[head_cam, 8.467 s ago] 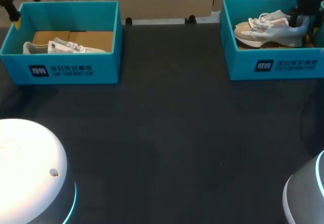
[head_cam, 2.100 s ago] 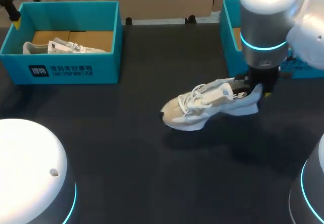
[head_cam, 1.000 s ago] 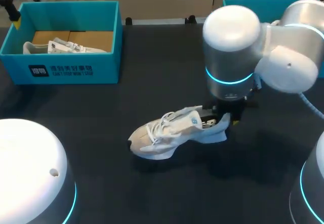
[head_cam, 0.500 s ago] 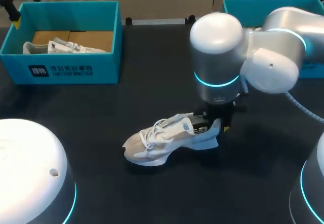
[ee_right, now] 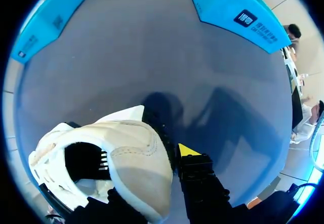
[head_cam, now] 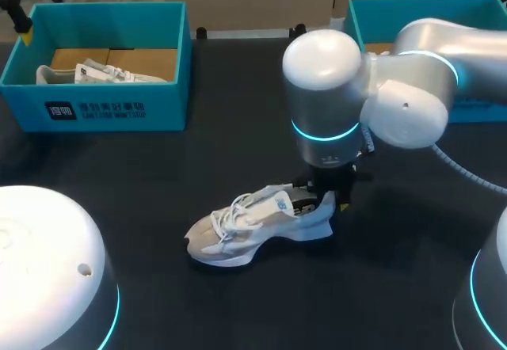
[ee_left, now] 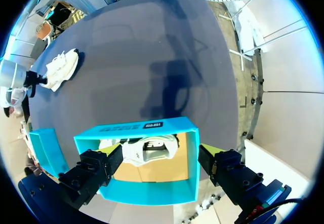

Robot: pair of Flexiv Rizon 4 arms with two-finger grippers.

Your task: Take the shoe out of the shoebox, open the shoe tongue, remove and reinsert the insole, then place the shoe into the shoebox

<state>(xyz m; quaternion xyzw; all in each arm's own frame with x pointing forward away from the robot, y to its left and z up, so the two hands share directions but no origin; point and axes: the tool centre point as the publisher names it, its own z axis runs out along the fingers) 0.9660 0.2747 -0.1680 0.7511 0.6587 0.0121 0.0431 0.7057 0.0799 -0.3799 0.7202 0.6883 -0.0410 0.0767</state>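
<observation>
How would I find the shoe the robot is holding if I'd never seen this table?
Start at the black table. Near its middle, out in the open, is a white and beige shoe. The other shoe sits inside the left box, but this one has the right gripper pinching its heel.
</observation>
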